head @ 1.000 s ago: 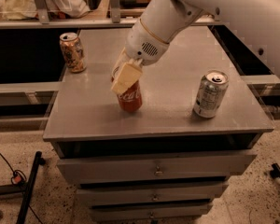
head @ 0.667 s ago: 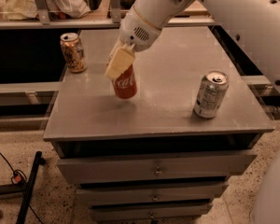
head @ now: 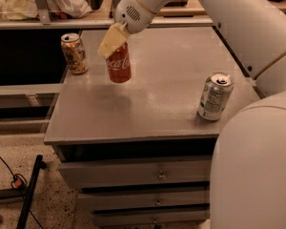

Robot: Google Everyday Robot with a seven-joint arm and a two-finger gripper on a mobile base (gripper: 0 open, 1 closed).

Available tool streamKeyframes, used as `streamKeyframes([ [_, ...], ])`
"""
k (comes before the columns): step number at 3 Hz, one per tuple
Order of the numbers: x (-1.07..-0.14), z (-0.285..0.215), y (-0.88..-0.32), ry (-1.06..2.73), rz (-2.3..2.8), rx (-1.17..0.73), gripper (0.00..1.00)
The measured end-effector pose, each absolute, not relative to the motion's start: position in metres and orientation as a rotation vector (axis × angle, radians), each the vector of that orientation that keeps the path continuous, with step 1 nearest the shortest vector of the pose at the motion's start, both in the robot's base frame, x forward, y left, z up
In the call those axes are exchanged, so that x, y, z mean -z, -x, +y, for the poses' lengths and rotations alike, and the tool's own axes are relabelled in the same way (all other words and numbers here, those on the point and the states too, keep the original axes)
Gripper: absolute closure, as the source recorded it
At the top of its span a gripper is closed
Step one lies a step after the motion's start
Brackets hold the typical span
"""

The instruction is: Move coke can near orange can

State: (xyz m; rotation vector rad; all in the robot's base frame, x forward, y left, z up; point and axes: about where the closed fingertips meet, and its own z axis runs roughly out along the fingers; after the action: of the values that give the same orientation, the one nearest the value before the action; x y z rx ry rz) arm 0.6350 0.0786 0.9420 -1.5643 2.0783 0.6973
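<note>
The coke can (head: 120, 66), marked with partly readable white Coca-Cola script, is clamped by the gripper (head: 113, 43) near the orange can (head: 74, 54), whose print cannot be read.

Cream-fingered gripper (head: 112, 46), above back left of grey metal table (head: 148, 113), clamps red Coca-Cola soda can (head: 120, 66), hiding its silver top; second finger hidden. White robot arm (head: 248, 32) cut off top and right, covers table's front-right corner.
</note>
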Motion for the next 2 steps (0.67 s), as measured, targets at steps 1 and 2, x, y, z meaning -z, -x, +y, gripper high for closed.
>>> streamKeyframes([
  [1, -0.952, 0.086, -0.650, 1.341, 2.128, -0.679, 1.00],
  [2, -0.954, 0.095, -0.662, 1.271, 2.114, -0.683, 1.00],
])
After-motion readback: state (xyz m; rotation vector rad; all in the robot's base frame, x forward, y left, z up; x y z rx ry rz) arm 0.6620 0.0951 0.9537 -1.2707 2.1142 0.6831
